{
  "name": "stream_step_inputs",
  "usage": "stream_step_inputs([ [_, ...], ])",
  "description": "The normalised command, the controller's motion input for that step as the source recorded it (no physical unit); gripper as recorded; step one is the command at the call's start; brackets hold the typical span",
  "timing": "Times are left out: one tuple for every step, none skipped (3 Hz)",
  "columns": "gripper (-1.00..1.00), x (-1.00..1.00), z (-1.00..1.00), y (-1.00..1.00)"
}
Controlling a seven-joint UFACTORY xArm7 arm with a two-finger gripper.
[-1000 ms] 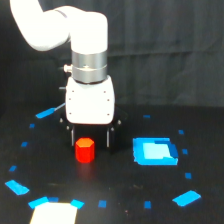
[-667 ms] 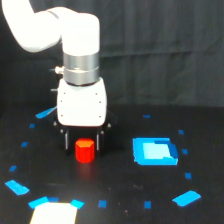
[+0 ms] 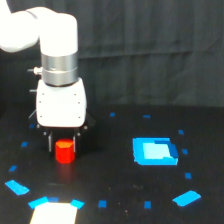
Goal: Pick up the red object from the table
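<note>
The red object (image 3: 65, 151) is a small stubby red block with an orange top, low over the black table (image 3: 115, 200) at the exterior view's left. My gripper (image 3: 64, 145), under the white wrist housing of the arm, straddles it. One dark finger stands close on each side, and the block sits nearer the right one. The fingers do not look closed against the block's sides; a gap remains on its left. The fingertips blend into the dark table, so I cannot tell whether the block rests on the surface or hangs just above it.
A large blue square patch (image 3: 155, 151) lies toward the exterior view's right of the block. Small blue tape marks (image 3: 186, 198) dot the table. A pale patch (image 3: 54, 212) sits at the front edge below the gripper. A dark curtain hangs behind.
The arm has moved toward the exterior view's left, and the red block has moved left with it, staying between the fingers. The fingers stand closer together than before.
</note>
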Motion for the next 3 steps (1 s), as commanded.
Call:
stream_step_inputs([
  [0.55, -0.29, 0.26, -0.63],
  [0.67, -0.24, 0.28, -0.64],
  [-1.0, -0.28, -0.13, 0.02],
])
